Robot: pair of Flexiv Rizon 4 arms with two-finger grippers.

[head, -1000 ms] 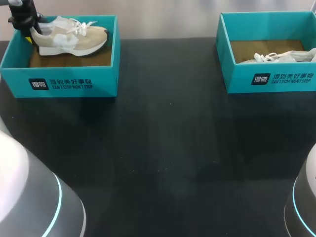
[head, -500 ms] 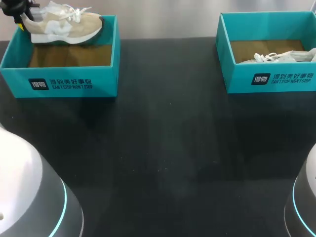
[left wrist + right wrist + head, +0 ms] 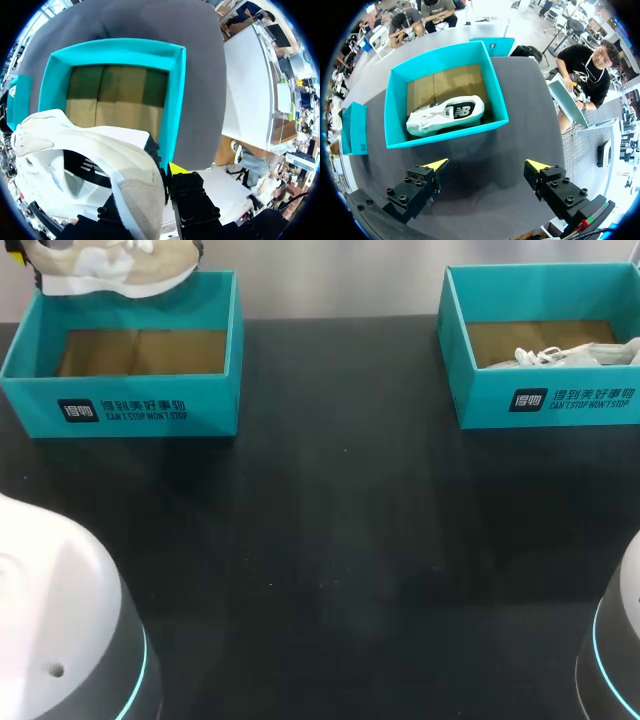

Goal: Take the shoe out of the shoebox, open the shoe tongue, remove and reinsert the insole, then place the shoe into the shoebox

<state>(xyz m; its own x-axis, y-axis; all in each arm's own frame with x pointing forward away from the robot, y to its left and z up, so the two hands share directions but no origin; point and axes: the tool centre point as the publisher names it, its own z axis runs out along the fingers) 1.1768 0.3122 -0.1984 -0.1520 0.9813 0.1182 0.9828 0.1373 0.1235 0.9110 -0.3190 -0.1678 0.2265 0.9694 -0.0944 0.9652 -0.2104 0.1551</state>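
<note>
Teal card box [image 3: 135, 400], floor bare brown, nothing in it. Shoe [image 3: 110, 265], beige and white, hangs in the air above the box's far rim, toward its far-left corner, clear of the walls, toe toward the box's right side.

Left gripper [image 3: 167, 172]: at the heel. One yellow tip lies against the heel's side; the other finger is hidden behind the shoe. Judged clamped on the heel, since nothing else holds the shoe up.

Right gripper [image 3: 487, 165]: fingers wide apart, nothing between them. It hangs over the black table [image 3: 330, 540], well to the right of the box, short of a second box [image 3: 545, 400] with a white shoe [image 3: 570, 355] standing on its sole.

Step in hand: the first, taking the shoe out, by the look all but done. The next move calls for bringing the shoe over the near wall and setting it sole-down on the table in front of the box, where the tongue can be reached. With a heel-only grip the toe may sag or swing. The right gripper is free for the tongue.

Views: the head view cuts the shoe off at its edge and hardly shows the grip. The left wrist view shows the tip on the heel and the box floor straight below. Only the right wrist view shows the right gripper's fingers.
</note>
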